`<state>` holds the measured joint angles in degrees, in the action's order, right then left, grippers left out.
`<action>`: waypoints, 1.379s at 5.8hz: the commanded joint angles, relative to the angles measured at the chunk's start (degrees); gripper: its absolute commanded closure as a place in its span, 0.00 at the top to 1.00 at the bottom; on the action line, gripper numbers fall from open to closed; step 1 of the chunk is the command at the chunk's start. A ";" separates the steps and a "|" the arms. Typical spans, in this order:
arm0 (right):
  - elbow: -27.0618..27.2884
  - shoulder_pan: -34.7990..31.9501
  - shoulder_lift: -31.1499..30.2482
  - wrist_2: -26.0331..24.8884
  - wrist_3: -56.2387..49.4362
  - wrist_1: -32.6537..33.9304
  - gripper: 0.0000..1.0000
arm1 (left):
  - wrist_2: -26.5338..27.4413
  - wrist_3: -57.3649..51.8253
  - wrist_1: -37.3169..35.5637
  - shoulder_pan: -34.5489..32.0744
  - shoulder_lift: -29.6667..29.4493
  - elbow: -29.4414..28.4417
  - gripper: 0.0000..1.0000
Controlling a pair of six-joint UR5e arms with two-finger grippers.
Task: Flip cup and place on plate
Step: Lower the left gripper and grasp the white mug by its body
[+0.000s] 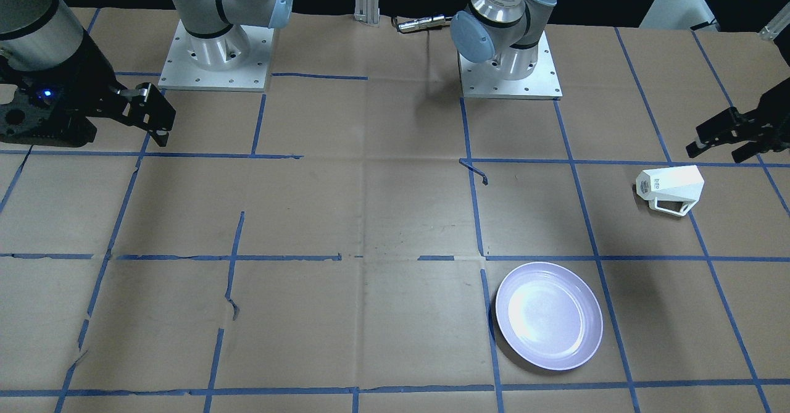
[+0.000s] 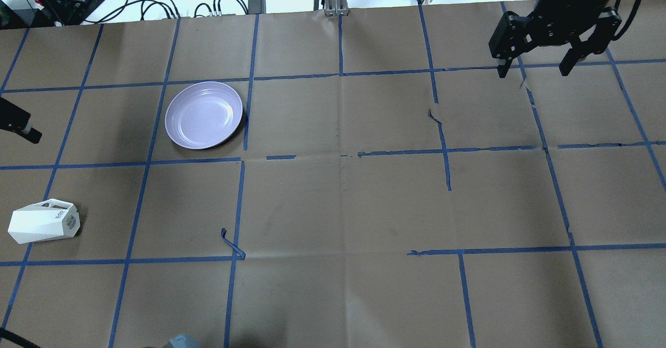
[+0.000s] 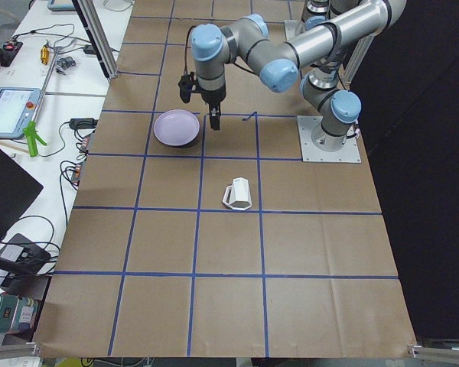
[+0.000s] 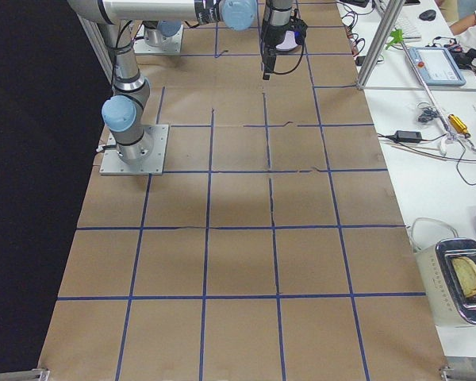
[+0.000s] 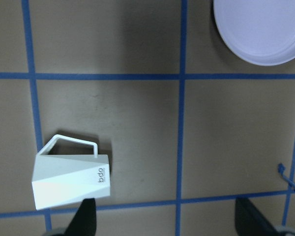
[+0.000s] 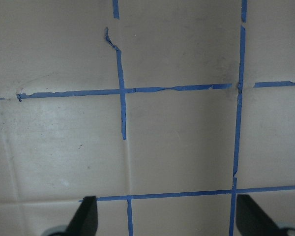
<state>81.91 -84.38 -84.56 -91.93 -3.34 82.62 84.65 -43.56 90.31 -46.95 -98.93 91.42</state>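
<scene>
The white faceted cup [image 1: 669,189] lies on its side on the brown paper, handle level with the table; it also shows in the overhead view [image 2: 44,227], the exterior left view [image 3: 238,194] and the left wrist view [image 5: 71,179]. The lavender plate [image 1: 549,316] sits empty and apart from it, further out on the table [image 2: 204,114] [image 3: 177,128] [image 5: 260,29]. My left gripper [image 1: 719,147] [image 5: 167,221] is open and empty, raised above the table beside the cup. My right gripper [image 2: 534,67] is open and empty, far across the table [image 1: 154,116] [image 6: 167,221].
Blue tape lines grid the paper; a loose curl of tape [image 2: 231,244] sticks up between cup and table middle. The arm bases [image 1: 213,55] [image 1: 509,61] stand at the robot's edge. Cables and devices [image 2: 156,4] lie beyond the far edge.
</scene>
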 commanded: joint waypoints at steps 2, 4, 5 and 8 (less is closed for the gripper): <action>0.00 0.00 0.00 0.00 0.00 0.00 1.00 | -7.28 -13.89 -2.23 12.82 -11.42 -0.46 0.98; 0.00 0.00 0.00 0.00 0.00 0.00 1.00 | -12.73 -17.33 -1.37 17.66 -17.23 -0.72 0.98; 0.00 0.00 0.00 0.00 0.00 0.00 1.00 | -13.45 -19.78 0.99 18.81 -19.35 0.06 0.98; 0.00 0.00 0.00 0.00 0.00 0.00 1.00 | -14.86 -25.76 13.00 21.28 -22.62 -0.28 0.98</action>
<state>81.91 -84.38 -84.55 -91.93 -3.34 82.62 69.86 -67.81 98.53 -26.00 -121.22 91.17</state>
